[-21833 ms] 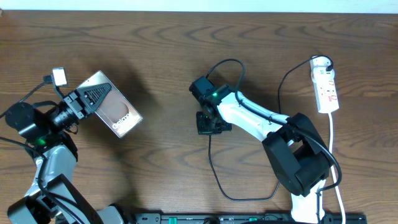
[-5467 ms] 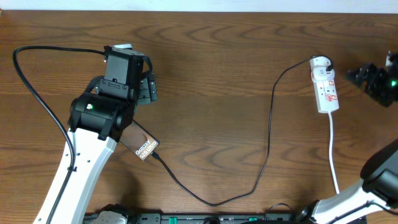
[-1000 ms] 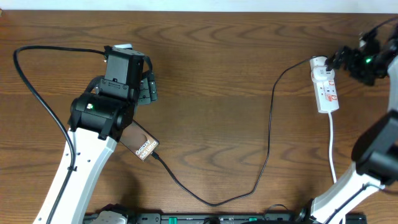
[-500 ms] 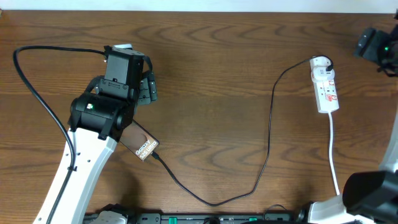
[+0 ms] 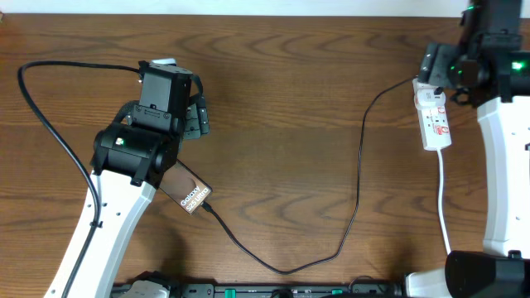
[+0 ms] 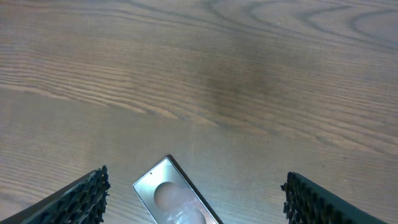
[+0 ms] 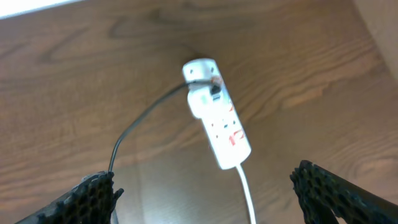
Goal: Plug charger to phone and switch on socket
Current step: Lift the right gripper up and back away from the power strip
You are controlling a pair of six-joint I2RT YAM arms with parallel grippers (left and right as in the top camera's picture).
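The phone (image 5: 193, 196) lies flat under my left arm, its white lettering showing; in the left wrist view its glossy end (image 6: 171, 198) sits between my fingers. The left gripper (image 5: 197, 118) (image 6: 196, 179) hangs open above it, touching nothing. The charger (image 5: 359, 165) is a thin black cable that runs from the phone's lower end, where its tip looks inserted, in a loop to the socket (image 5: 436, 116) (image 7: 218, 121). The right gripper (image 5: 439, 68) (image 7: 204, 175) hovers open above the socket's rounded end, holding nothing.
The socket's white cord (image 5: 443, 194) runs toward the front edge. My left arm's thick black cable (image 5: 50, 124) arcs over the table's left side. The right arm (image 5: 501, 149) stands along the right edge.
The right arm has swung in from the far right edge and now sits over the socket's rounded end. The left arm, phone and charger have not moved in the last few seconds.
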